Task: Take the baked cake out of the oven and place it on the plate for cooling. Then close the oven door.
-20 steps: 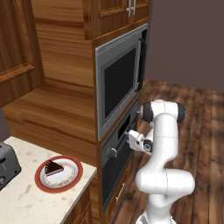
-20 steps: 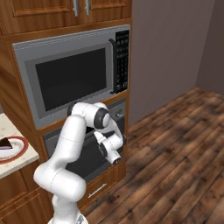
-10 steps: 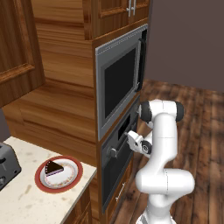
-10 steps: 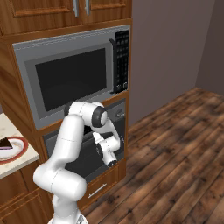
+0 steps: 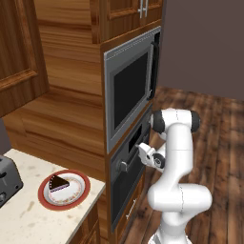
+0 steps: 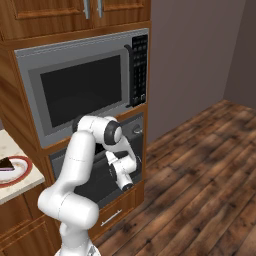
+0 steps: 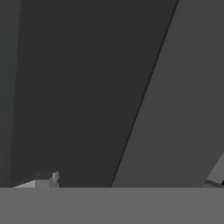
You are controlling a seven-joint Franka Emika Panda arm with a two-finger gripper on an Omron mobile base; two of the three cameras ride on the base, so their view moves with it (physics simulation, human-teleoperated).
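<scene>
The white robot arm [image 5: 176, 157] is reaching in toward the oven [image 5: 127, 178], which is sitting in the wooden wall right under the big grey microwave [image 5: 129, 93]. The gripper [image 5: 143, 151] is pressing up close to the oven door [image 6: 92, 172], near the top of it. The oven door is standing up flat and looking shut. In the hand view, dark grey door panels are very close to the camera, and the two finger tips [image 7: 43, 179] are sitting far apart at the bottom corners, so the gripper's fingers are spread wide with nothing between them.

The baked cake [image 5: 59, 182] is lying on the plate [image 5: 76, 194]. It is a little dark brown slice with a pale bottom. The plate is sitting on the pale counter [image 5: 33, 221], to the left of the oven and near the counter's right edge. A grey toaster [image 5: 7, 178] is standing on the counter too, further left of the plate. The cake and plate are well apart from the gripper.

The floor [image 6: 200, 190] to the right of the oven is dark wood.
</scene>
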